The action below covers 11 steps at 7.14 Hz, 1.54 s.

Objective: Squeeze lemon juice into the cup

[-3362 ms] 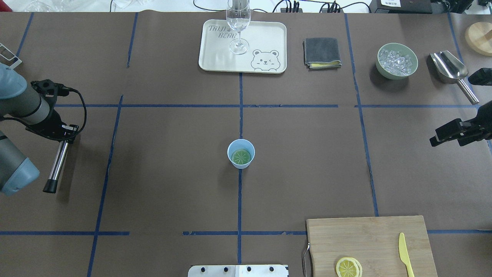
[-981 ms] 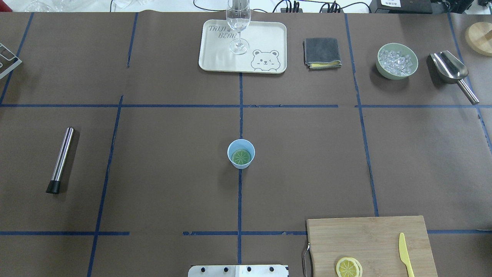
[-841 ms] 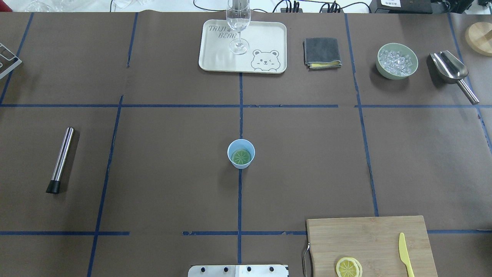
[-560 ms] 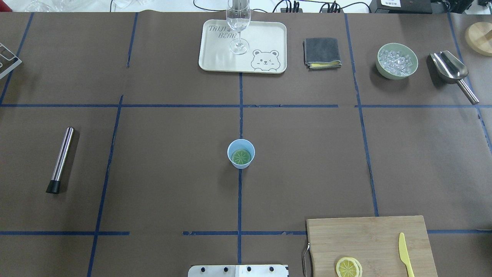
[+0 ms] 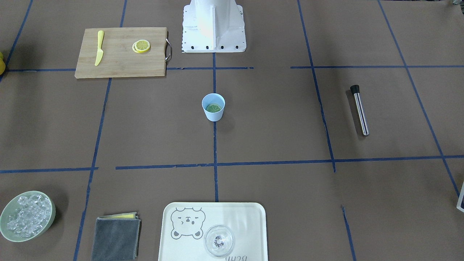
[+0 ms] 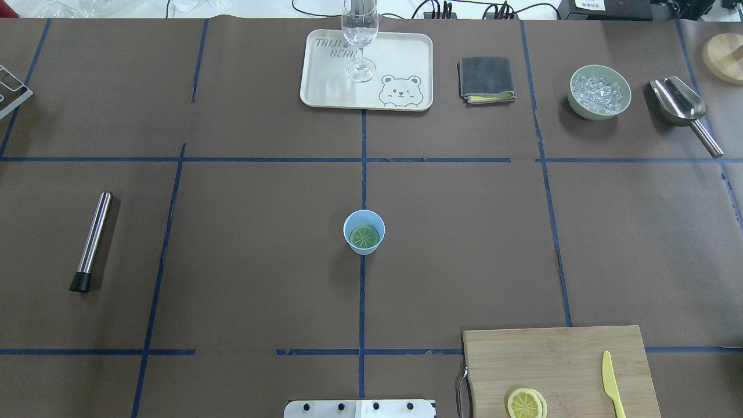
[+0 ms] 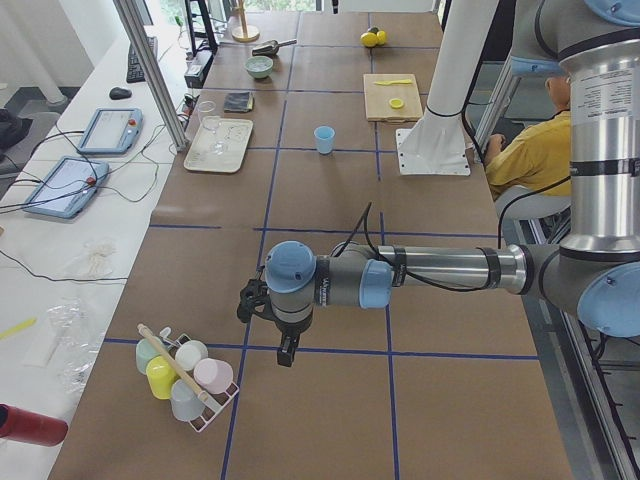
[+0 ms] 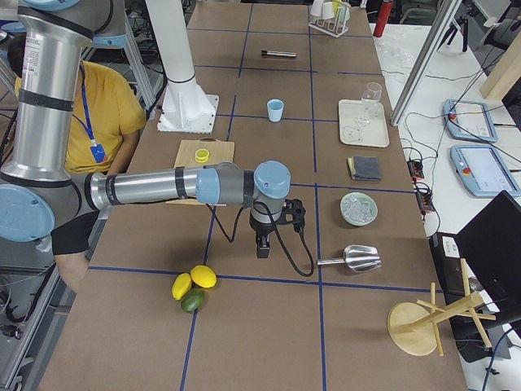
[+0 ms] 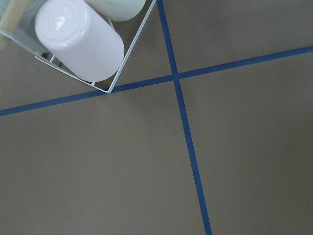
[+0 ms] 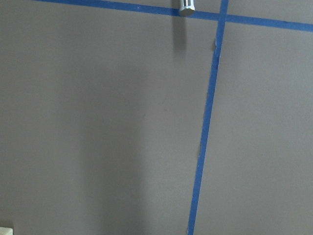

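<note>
The light-blue cup (image 6: pixel 349 227) (image 5: pixel 212 114) stands upright at the table's middle on a blue tape line. A round green lime slice lies flat at its bottom. Neither gripper shows in the overhead or front view. My left gripper (image 7: pixel 287 356) hangs fingers-down over the table's left end beside a rack of cups. My right gripper (image 8: pixel 261 248) hangs over the right end near the scoop. I cannot tell whether either is open or shut. The left wrist view shows part of the rack of cups, the right one mostly bare table.
A steel muddler (image 6: pixel 93 239) lies at the left. At the far side are a tray (image 6: pixel 325 87) with a glass (image 6: pixel 360 35), a grey cloth (image 6: pixel 486 79), a bowl of ice (image 6: pixel 599 92) and a scoop (image 6: pixel 679 104). A cutting board (image 6: pixel 557 360) holds stacked slices (image 6: pixel 526 403) and a yellow knife (image 6: pixel 610 383).
Both arms, at the overhead view's left and right edges 3.4 s ago, have withdrawn out of that view. Nothing on the table has moved in the last second.
</note>
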Tool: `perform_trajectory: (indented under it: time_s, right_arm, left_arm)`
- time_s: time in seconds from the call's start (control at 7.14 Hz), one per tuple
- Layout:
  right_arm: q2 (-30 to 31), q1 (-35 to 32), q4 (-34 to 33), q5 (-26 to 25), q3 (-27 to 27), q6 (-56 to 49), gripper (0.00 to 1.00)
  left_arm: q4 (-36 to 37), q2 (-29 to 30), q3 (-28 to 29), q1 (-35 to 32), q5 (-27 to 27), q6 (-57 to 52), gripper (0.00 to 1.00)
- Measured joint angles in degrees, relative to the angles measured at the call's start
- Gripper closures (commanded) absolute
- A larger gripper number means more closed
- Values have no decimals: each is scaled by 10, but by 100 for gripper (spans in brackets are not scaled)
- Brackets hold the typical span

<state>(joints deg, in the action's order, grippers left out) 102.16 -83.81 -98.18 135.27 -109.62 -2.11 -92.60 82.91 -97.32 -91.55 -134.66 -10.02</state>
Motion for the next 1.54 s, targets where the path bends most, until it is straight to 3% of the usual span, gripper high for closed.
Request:
perform_trajectory:
  time_s: [1.54]
  right_arm:
    - [7, -2, 2, -2, 18, 45, 0]
  left_arm:
    - [0, -10, -4, -1, 1, 0, 0]
